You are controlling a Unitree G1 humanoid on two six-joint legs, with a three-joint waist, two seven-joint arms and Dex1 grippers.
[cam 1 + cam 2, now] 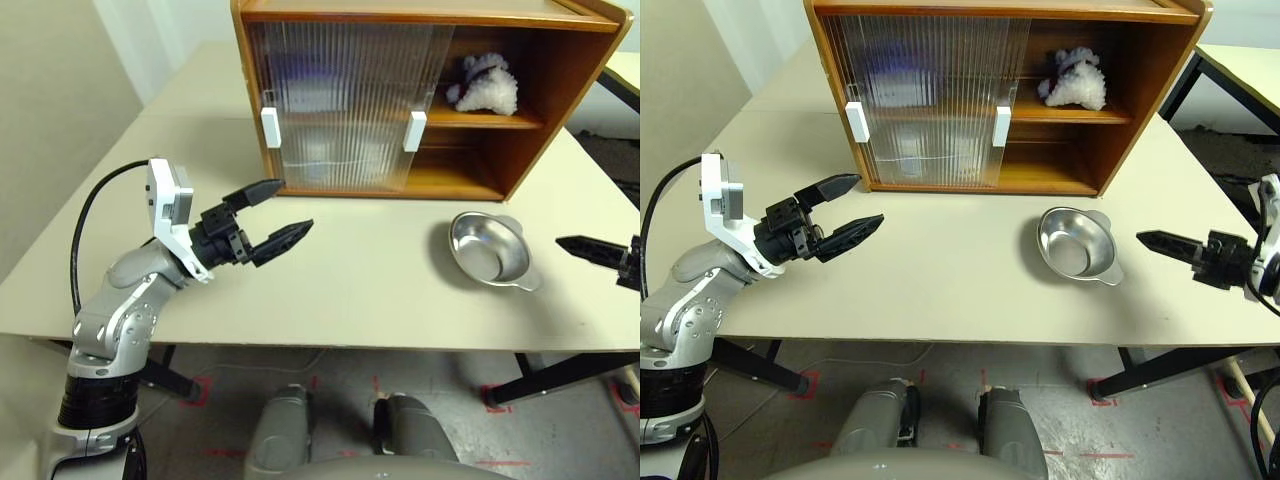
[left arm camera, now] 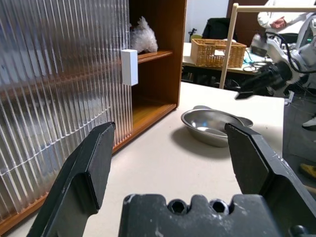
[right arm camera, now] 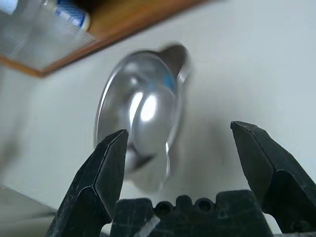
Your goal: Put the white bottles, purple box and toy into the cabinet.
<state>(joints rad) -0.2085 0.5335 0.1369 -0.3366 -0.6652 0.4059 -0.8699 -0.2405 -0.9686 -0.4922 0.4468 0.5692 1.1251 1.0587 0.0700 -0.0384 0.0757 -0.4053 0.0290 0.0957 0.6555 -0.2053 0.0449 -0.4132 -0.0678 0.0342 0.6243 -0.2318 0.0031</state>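
Toy (image 1: 487, 85) sitting on the cabinet (image 1: 560, 70) upper shelf, a white bottle (image 3: 73, 15) showing behind the ribbed door; I am holding both hands, left hand (image 1: 278, 214) and right hand (image 1: 1155, 241), open and empty over the bench (image 1: 350, 290); loading judged finished, next sliding the door shut.

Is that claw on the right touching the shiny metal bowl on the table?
Apart. In the right eye view, the right gripper hangs open beside the metal bowl, with a clear stretch of bare table between its fingertips and the bowl's rim.
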